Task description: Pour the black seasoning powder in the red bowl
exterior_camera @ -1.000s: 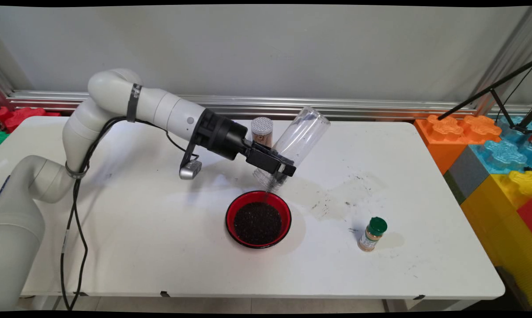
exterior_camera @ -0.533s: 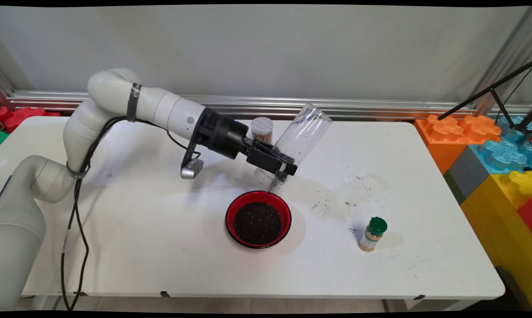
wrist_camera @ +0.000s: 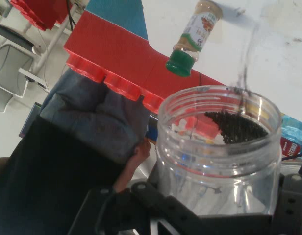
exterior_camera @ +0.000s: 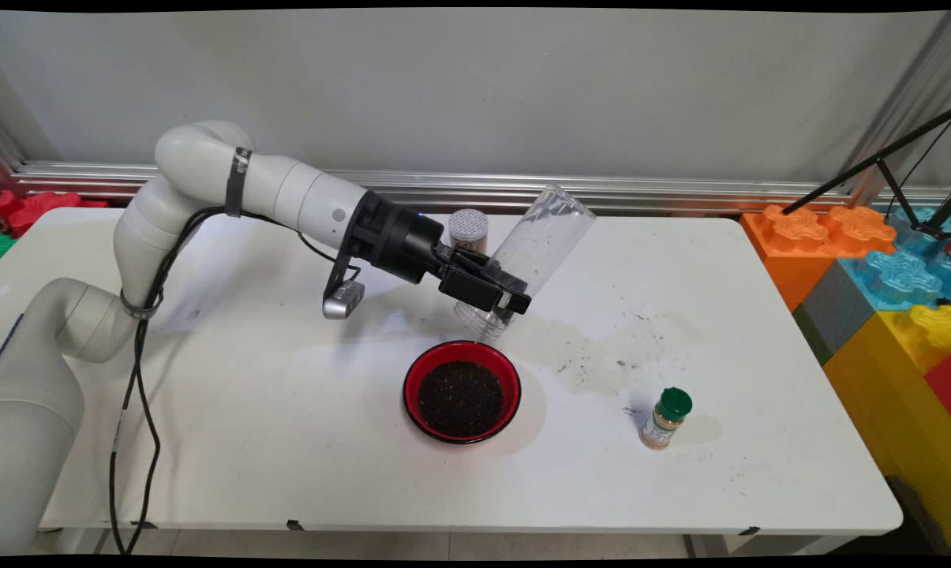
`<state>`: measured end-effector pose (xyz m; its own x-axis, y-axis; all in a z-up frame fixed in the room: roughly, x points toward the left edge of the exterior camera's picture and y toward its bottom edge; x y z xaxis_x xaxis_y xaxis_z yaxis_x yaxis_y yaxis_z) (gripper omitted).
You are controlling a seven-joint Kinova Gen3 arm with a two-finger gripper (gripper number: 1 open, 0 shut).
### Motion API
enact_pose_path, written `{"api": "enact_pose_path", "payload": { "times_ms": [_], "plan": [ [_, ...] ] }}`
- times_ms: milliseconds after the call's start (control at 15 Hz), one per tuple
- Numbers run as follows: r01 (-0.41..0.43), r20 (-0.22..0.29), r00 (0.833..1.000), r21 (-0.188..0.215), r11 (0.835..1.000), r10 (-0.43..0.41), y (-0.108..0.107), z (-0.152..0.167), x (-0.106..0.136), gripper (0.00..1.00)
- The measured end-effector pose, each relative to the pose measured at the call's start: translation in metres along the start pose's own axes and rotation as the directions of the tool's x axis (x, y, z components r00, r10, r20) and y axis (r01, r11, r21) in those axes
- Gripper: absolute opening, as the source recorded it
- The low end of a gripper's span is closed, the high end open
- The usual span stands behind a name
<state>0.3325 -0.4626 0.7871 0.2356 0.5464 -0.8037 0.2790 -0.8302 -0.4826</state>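
A clear plastic jar (exterior_camera: 532, 254) is clamped between the jaws of the black gripper (exterior_camera: 497, 298), tipped with its open mouth down and toward the near side, just above the far rim of a red bowl (exterior_camera: 461, 390). The bowl sits mid-counter, filled with dark granules (exterior_camera: 460, 397); in the hand view a small wedge of the same dark granules (wrist_camera: 235, 127) lies inside the jar near its mouth. Behind the gripper, on the far side, stands a small jar with a perforated lid (exterior_camera: 469, 229). To the right, nearer, a green-capped spice bottle (exterior_camera: 665, 417) stands upright on the white counter (exterior_camera: 286, 442), beside dark smudges (exterior_camera: 601, 355).
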Motion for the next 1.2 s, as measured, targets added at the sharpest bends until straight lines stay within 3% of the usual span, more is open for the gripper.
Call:
{"api": "enact_pose_path", "payload": {
  "times_ms": [1200],
  "plan": [
    [-0.077, -0.010, 0.997, 0.016, 0.997, 0.077, -0.008, -0.014, 0.001, 0.00]
  ]
}}
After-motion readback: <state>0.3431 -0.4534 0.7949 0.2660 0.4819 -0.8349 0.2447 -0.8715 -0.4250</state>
